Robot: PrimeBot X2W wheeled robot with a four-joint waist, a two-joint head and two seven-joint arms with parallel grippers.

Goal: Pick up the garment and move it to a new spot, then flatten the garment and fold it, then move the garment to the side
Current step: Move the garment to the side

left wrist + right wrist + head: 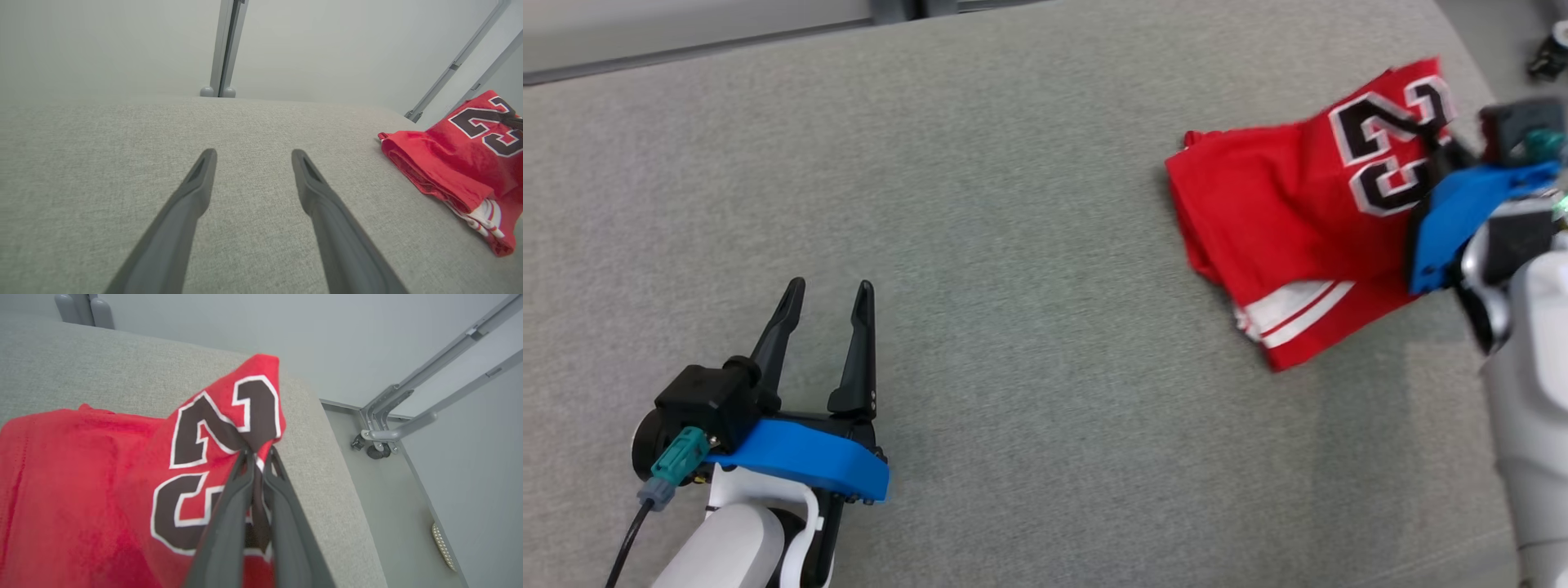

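The garment (1290, 220) is a red jersey with black, white-edged numbers and white stripes. It lies folded at the far right of the grey cushion, with its numbered edge lifted. My right gripper (258, 451) is shut on that lifted edge of the garment (94, 477), its fingers pinching the cloth by the numbers. Its blue mount sits against the jersey's right side in the head view. My left gripper (829, 287) hovers low at the lower left, open, nothing between its fingers. The left wrist view shows the garment (453, 163) far to the right of the left gripper (251, 154).
The grey fabric surface (1013, 245) spans the head view. Its right edge (327, 457) drops to a grey floor, where a metal frame on a caster (374, 451) stands. A pale wall and a grey post (224, 49) rise behind the far edge.
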